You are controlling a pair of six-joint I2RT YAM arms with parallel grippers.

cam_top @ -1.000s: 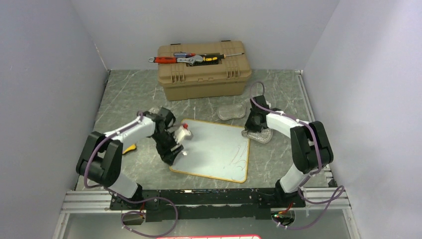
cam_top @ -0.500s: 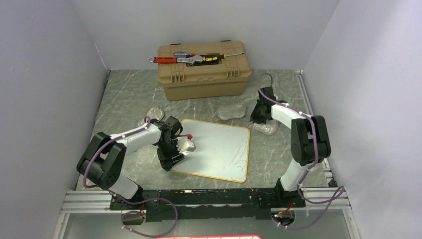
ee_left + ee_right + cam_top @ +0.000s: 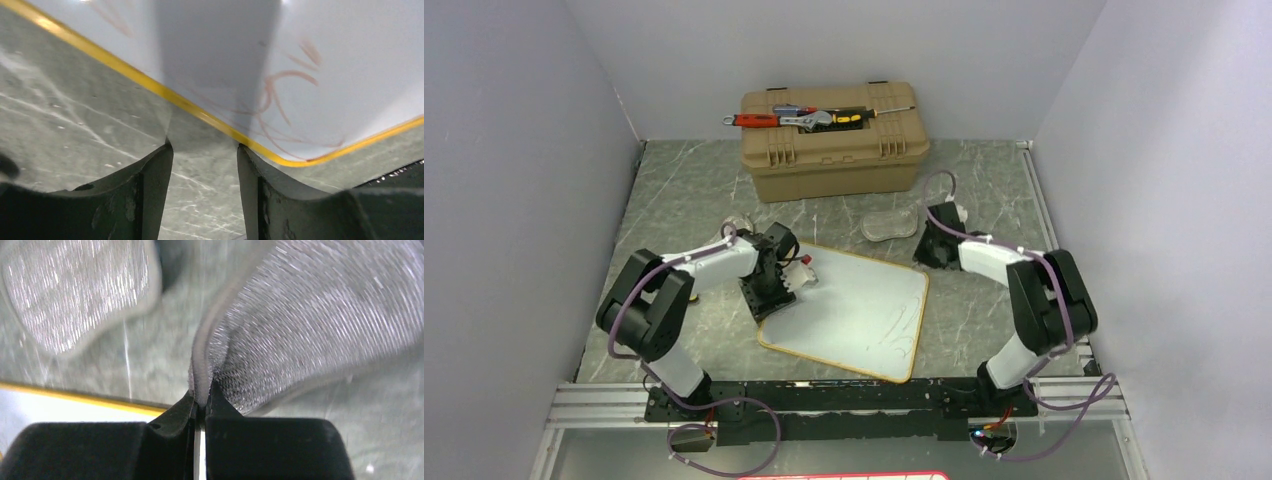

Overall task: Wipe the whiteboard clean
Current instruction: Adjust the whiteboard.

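Note:
The whiteboard (image 3: 854, 305) lies skewed on the table, white with a yellow rim, and faint scribbles (image 3: 902, 330) mark its near right part. My left gripper (image 3: 771, 295) sits at the board's left edge. In the left wrist view it (image 3: 202, 147) is open with only bare table between the fingers, and the board's rounded corner (image 3: 295, 161) with reddish scribbles (image 3: 285, 95) lies just ahead. My right gripper (image 3: 931, 250) is at the board's far right corner. It (image 3: 202, 400) is shut on the rim of a grey mesh pad (image 3: 320, 315).
A tan toolbox (image 3: 834, 150) with several hand tools (image 3: 814, 117) on its lid stands at the back. A second mesh pad (image 3: 887, 224) (image 3: 75, 295) lies between the toolbox and the board. Another pad (image 3: 734, 223) peeks out behind the left arm.
The whiteboard has turned and slid, and its near edge is now more slanted. The left gripper moved back along the board's left edge, its jaws narrowing. The right gripper kept hold of its pad near the board's far right corner.

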